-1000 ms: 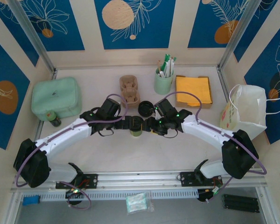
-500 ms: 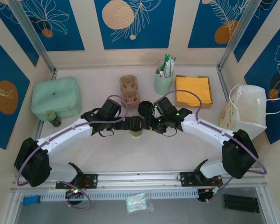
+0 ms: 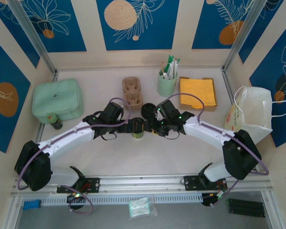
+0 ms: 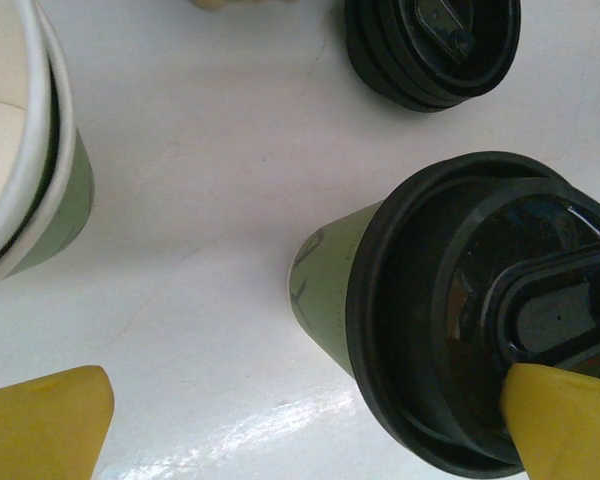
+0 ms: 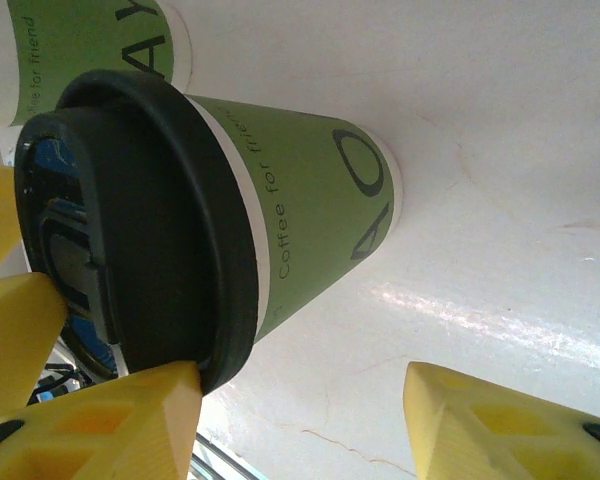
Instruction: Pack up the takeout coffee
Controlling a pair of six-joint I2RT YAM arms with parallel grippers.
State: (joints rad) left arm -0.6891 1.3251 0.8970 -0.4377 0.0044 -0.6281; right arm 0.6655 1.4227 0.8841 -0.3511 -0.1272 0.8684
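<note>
Table [image 3: 109,155] centre: right gripper [image 3: 151,128] has edged up to coffee [image 3: 138,134] over last 1 s, jaws apart; left gripper [image 3: 129,127] also apart, 1 pad [image 4: 565,420] on lid [image 4: 430,300], no grasp yet.

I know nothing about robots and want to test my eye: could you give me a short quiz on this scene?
1. True or false: the coffee is lidded.
2. What stands right of the napkins? A) a mint box B) a white bag C) a bottle
3. Fill in: the left gripper and the right gripper are both ____.

Key: 1 true; 2 B; 3 open.
</note>
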